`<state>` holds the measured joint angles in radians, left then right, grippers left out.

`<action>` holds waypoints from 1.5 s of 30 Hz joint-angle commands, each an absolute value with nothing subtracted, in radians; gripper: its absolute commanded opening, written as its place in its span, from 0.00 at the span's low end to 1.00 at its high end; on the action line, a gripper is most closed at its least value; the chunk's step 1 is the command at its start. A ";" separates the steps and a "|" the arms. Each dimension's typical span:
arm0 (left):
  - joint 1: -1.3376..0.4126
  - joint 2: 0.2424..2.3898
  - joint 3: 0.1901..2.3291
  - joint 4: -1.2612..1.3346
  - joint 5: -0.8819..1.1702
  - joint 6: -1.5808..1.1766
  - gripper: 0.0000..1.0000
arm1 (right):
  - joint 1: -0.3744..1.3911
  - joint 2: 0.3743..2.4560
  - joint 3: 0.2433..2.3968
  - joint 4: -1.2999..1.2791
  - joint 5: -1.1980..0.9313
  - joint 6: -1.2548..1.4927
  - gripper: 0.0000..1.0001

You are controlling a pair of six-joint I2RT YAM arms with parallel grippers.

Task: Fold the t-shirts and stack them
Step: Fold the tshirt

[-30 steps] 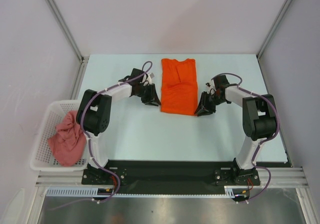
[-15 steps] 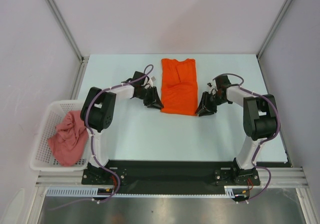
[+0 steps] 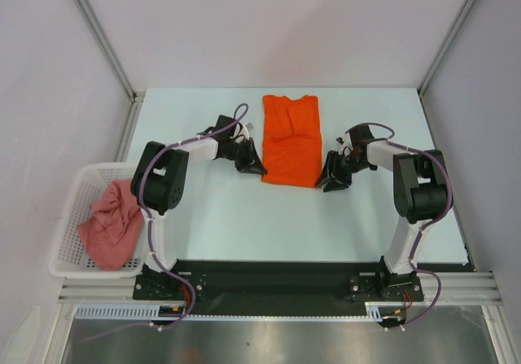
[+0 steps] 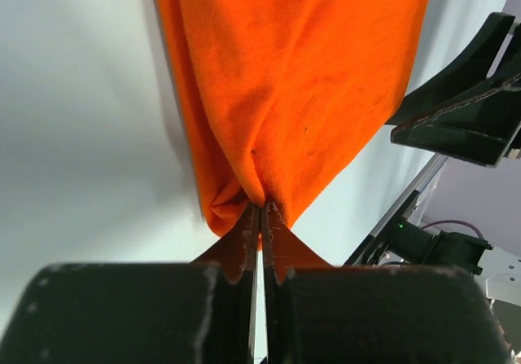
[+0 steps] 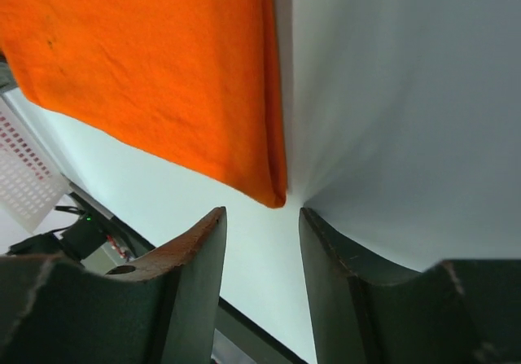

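The orange t-shirt (image 3: 291, 140) lies folded lengthwise in the middle of the table. My left gripper (image 3: 254, 167) is at its near left corner, shut on the cloth; in the left wrist view the orange t-shirt (image 4: 293, 79) puckers into my closed left gripper (image 4: 261, 209). My right gripper (image 3: 330, 181) is open at the shirt's near right corner; in the right wrist view the orange corner (image 5: 273, 193) lies just ahead of my right gripper (image 5: 260, 216), apart from the fingers. The salmon-pink t-shirt (image 3: 108, 225) lies crumpled in the basket.
The white lattice basket (image 3: 75, 197) hangs off the table's left edge. The pale table (image 3: 244, 225) is bare in front of the shirt. The black rail with both arm bases (image 3: 277, 278) runs along the near edge.
My left gripper has moved right to the shirt's near left corner and closed on it. My right gripper has stayed at the near right corner.
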<state>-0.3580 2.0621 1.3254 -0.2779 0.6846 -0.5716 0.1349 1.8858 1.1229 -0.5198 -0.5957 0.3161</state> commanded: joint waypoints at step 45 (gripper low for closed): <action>-0.449 1.925 1.229 -0.077 0.814 -0.702 0.30 | 0.114 1.834 1.282 -0.521 -0.600 0.434 0.24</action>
